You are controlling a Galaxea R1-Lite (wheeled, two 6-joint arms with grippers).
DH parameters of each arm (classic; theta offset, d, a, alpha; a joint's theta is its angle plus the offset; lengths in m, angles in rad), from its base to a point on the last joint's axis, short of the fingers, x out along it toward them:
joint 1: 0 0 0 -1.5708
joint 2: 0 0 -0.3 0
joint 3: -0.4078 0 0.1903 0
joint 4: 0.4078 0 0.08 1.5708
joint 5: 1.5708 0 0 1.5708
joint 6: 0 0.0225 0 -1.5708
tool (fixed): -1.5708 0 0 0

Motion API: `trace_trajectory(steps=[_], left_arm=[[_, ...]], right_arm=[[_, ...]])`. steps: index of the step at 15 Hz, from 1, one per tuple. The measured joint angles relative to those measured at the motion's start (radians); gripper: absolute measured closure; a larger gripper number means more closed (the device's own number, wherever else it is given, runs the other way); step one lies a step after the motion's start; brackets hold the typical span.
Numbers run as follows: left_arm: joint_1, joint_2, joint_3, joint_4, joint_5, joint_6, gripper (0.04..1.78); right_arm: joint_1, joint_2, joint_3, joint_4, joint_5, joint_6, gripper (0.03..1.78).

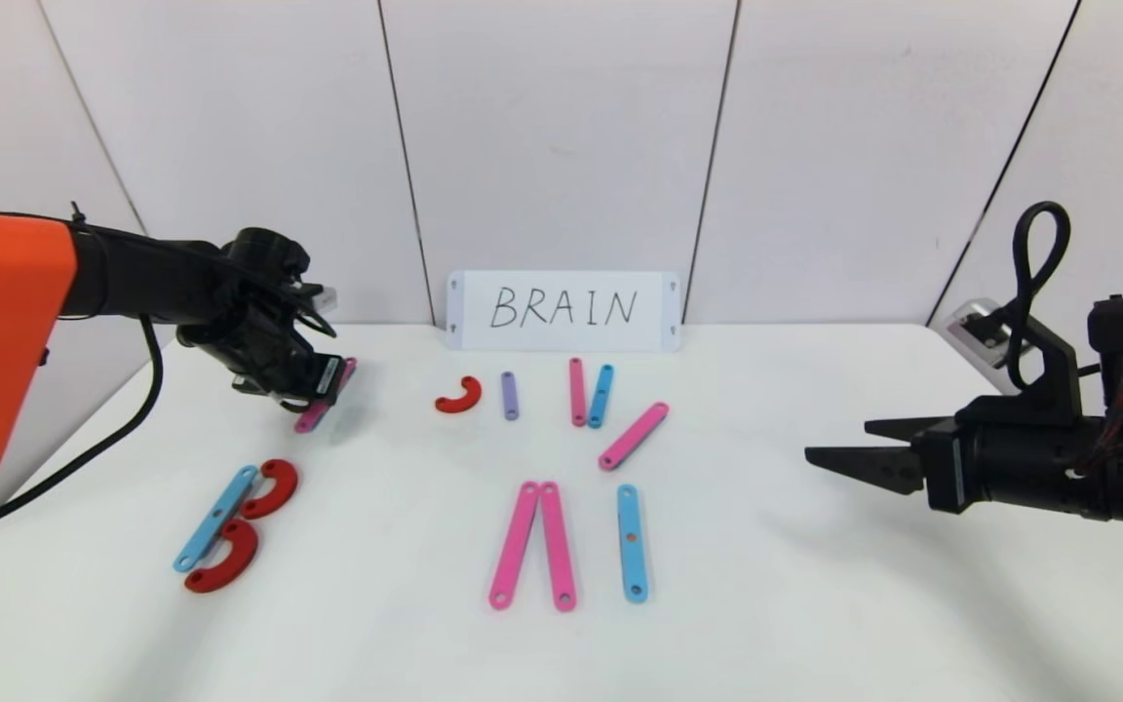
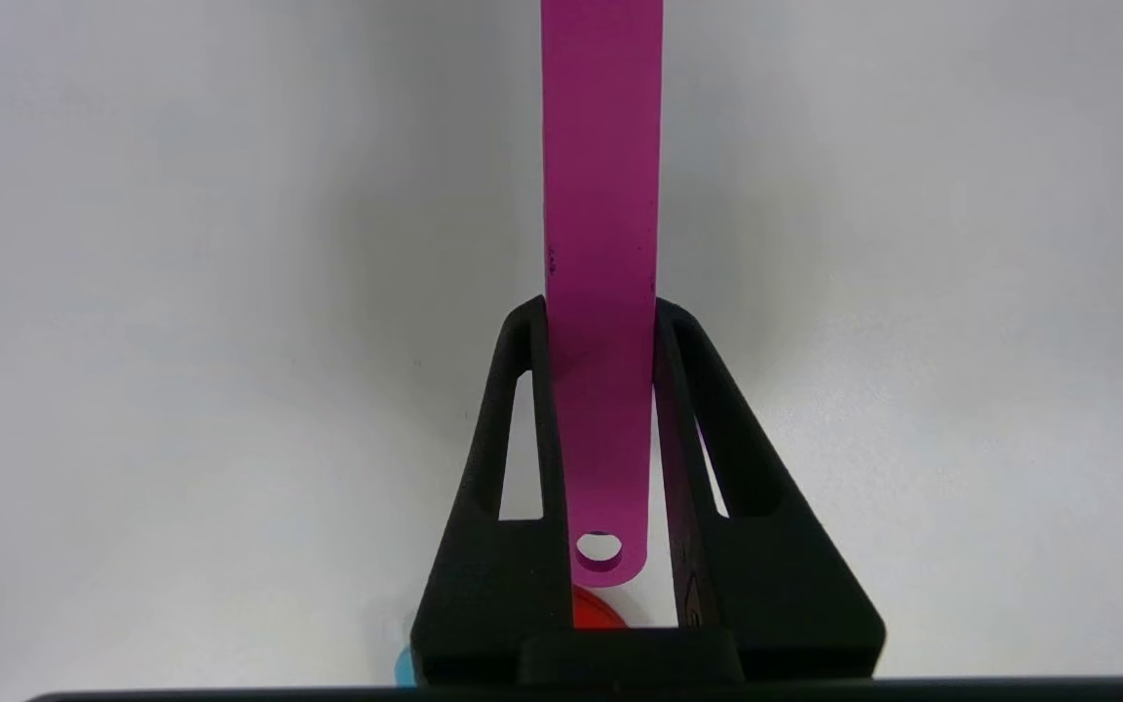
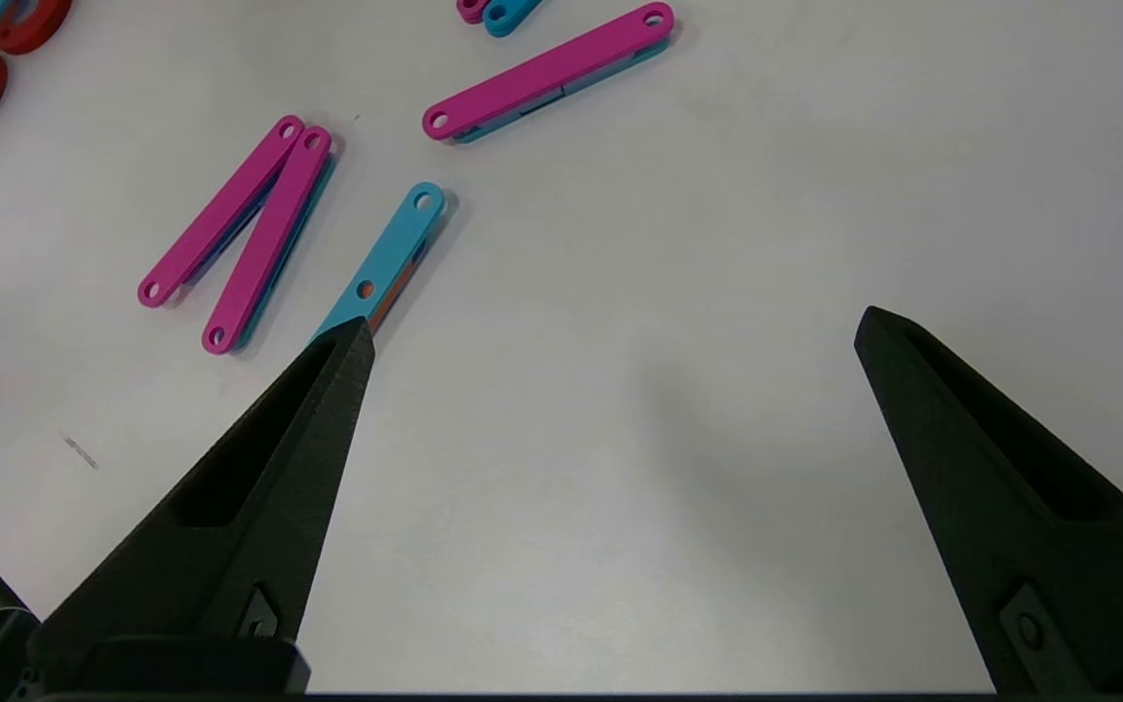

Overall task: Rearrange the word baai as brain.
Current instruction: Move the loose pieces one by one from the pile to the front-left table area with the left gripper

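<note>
At upper left of the head view, clear of the table (image 1: 776, 624): one pink bar (image 1: 326, 400), flat plastic with a small hole near its end, held at a slant in the left gripper (image 1: 313, 385). Judged light, stiff and thin, with smooth faces that may slip; best pinched across its narrow width near the middle, as it is now. Jaws closed snugly on the bar's two long edges, both ends projecting beyond them. Remaining pieces of the word (image 1: 542, 468) lie across the middle of the frame: blue bar with two red curves (image 1: 230, 526) at lower left, pink pair (image 1: 534, 546) and blue bar (image 1: 631, 542) at centre. Right gripper (image 1: 839, 444) at right edge, above the table, jaws spread wide, holding nothing.
</note>
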State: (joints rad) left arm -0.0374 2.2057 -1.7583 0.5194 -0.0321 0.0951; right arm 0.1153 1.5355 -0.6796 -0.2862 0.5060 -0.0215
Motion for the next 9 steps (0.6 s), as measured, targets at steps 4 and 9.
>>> trace_trajectory(steps=[4,9], left_arm=[[-0.039,-0.138,0.163,-0.01,-0.003,-0.036,1.52],[-0.101,-0.309,0.398,-0.051,-0.003,-0.104,1.52]], right_arm=[[0.003,0.006,-0.001,0.0,-0.003,0.001,0.08],[0.005,0.008,-0.002,0.0,-0.003,0.0,0.08]])
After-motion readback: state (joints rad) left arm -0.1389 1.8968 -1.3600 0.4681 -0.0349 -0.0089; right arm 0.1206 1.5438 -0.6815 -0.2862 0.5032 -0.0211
